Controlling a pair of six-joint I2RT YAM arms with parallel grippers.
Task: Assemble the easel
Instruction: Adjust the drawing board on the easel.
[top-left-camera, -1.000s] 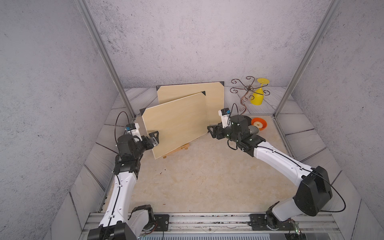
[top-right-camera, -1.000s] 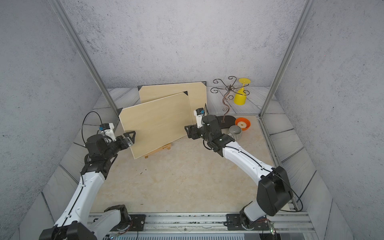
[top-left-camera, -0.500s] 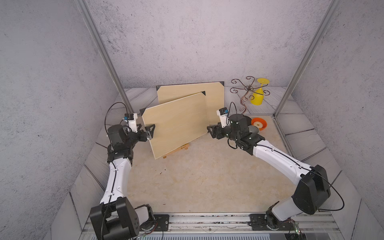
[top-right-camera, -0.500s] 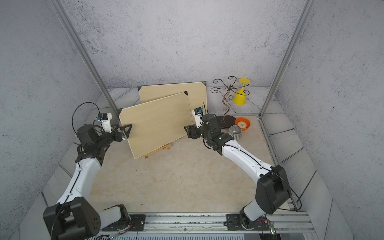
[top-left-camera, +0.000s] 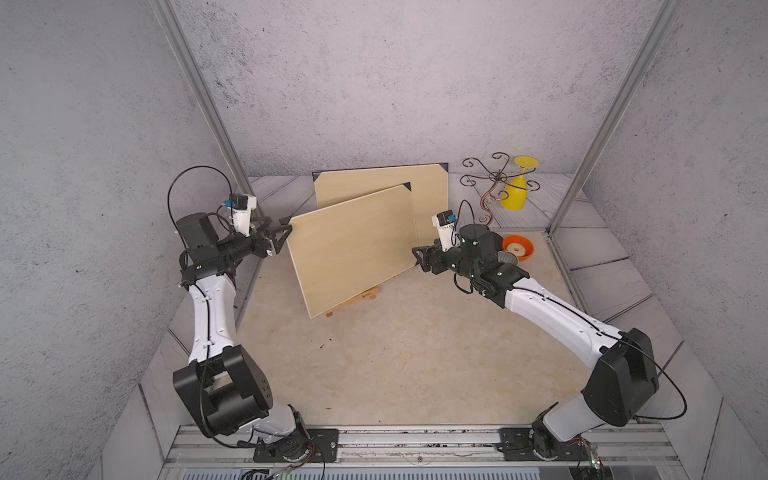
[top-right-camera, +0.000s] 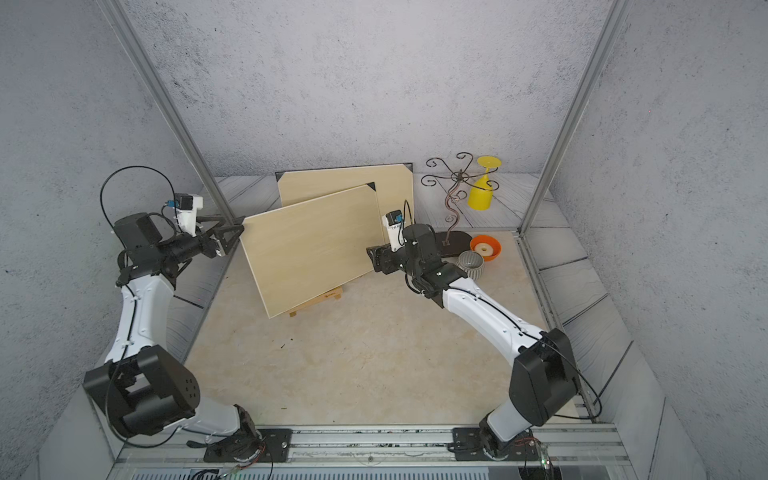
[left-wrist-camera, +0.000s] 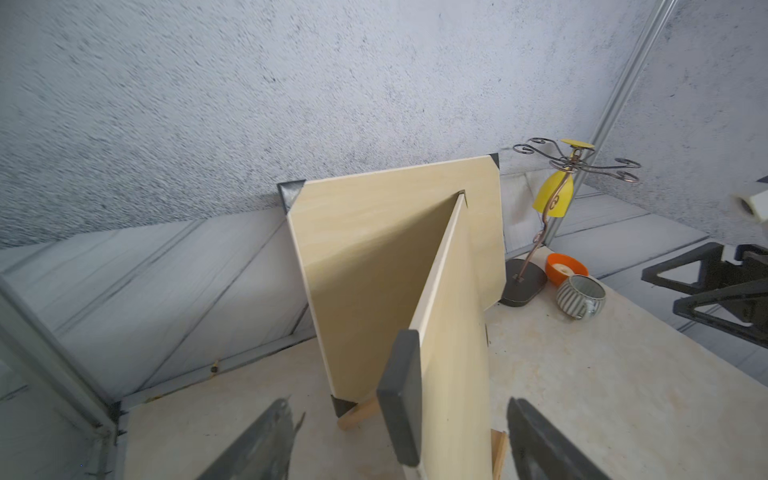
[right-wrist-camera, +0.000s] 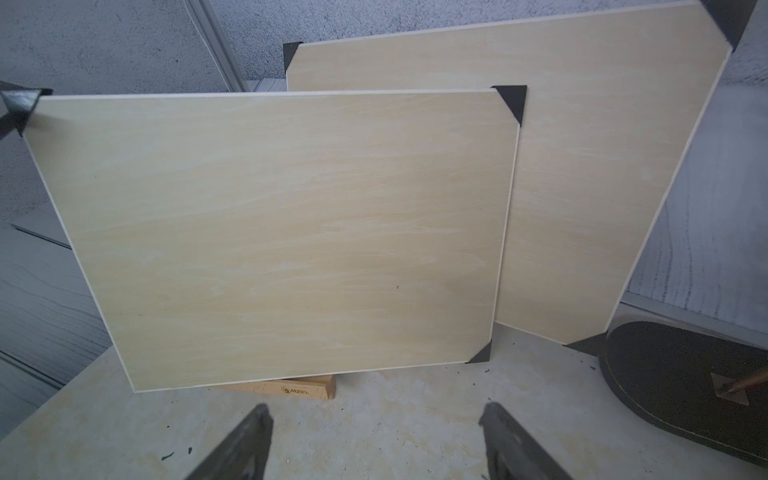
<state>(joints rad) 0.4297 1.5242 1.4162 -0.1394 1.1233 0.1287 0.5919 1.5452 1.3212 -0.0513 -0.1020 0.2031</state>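
Note:
A pale wooden board (top-left-camera: 353, 245) (top-right-camera: 311, 245) stands tilted on a small wooden easel base (top-left-camera: 353, 301) (right-wrist-camera: 286, 388). A second like board (top-left-camera: 428, 191) leans on the back wall behind it. My left gripper (top-left-camera: 282, 232) (left-wrist-camera: 397, 403) is open. Its fingers (left-wrist-camera: 266, 440) straddle the front board's black top-left corner (left-wrist-camera: 401, 390) with a gap on each side. My right gripper (top-left-camera: 417, 257) (right-wrist-camera: 376, 409) is open beside the board's lower right corner (right-wrist-camera: 482, 353), with only bare table between its fingers.
A dark wire stand (top-left-camera: 496, 183) with a yellow glass (top-left-camera: 517, 195) hanging on it stands at the back right. An orange bowl (top-left-camera: 518, 249) and a grey striped mug (top-right-camera: 471, 264) sit behind my right wrist. A metal frame post (top-left-camera: 199, 95) rises behind my left arm.
My left gripper has moved up the board's left edge to its top-left corner, and its jaws have narrowed a little. The right arm and both boards have hardly moved.

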